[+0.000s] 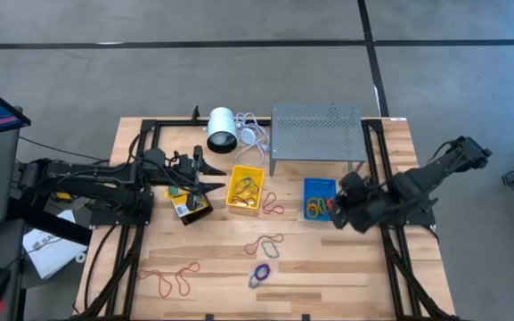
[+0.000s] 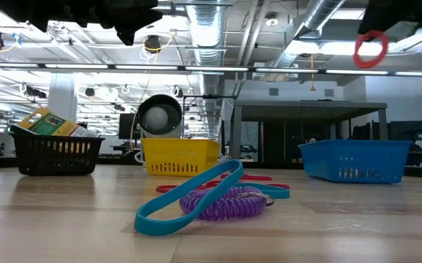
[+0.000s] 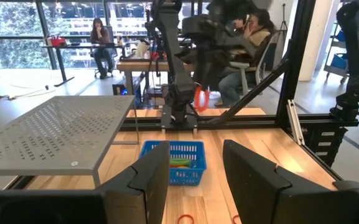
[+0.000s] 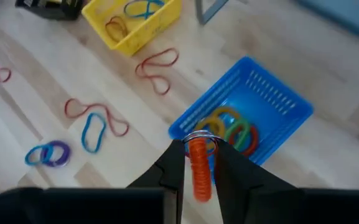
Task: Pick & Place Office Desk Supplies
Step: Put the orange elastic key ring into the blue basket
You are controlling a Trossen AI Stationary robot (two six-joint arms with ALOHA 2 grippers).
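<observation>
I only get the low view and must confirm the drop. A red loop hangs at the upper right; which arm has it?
Observer: The right gripper, its fingers shut on the red coil band.
Operator: Where is it relative to the blue bin?
Observer: Above the blue bin's near rim.
Operator: What is already inside?
Observer: Yellow, green and red bands.
Operator: And the left arm?
Observer: The left gripper hovers, empty, beside the yellow bin.

— Left arm? 
— Extended rightward from the frame's left-centre; left gripper [image 1: 210,185] fingers stand apart, nothing between them.
— Right arm? 
— Reaches in from the right-centre; right gripper [image 1: 335,212] raised, fingers clamped on a red coil [image 4: 198,167].
</observation>
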